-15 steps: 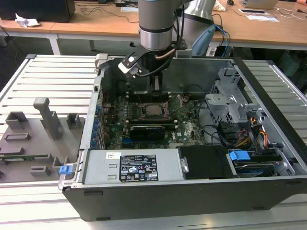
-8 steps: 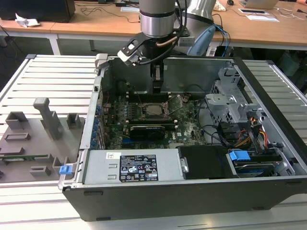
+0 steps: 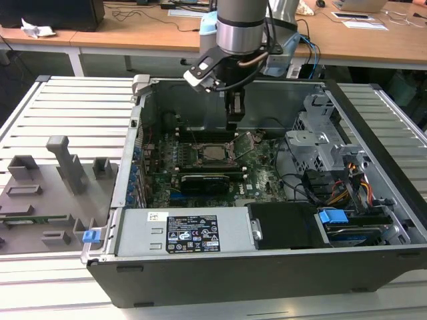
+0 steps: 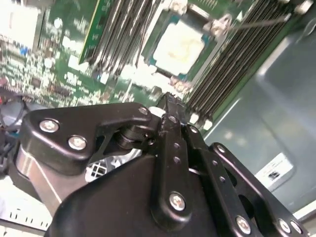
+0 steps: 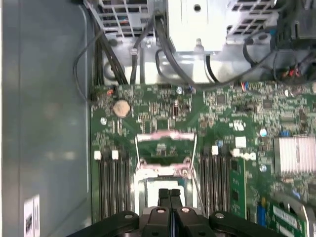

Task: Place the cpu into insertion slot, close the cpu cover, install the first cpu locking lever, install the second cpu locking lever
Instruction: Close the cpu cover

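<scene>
The cpu [image 4: 180,43] lies pale and flat in the insertion slot [image 3: 199,155] on the green motherboard [image 3: 263,177]. The cpu cover [image 5: 165,134], a silvery frame with a window, is swung open on the side of the slot toward the exterior view's right. A thin locking lever [image 4: 256,21] sticks out beside the slot. My gripper [image 3: 233,123] hangs inside the case just above and behind the slot. Its black fingers [image 5: 170,196] are pressed together with nothing between them, and they hide part of the slot in the first wrist view.
The open computer case holds a metal drive cage [image 3: 320,140] and cables [image 3: 313,187] at the exterior view's right. A black expansion card [image 3: 203,181] and a power supply [image 3: 180,233] lie nearer the front. Memory slots [image 5: 111,182] flank the socket. A grey fixture tray [image 3: 47,193] lies outside, left.
</scene>
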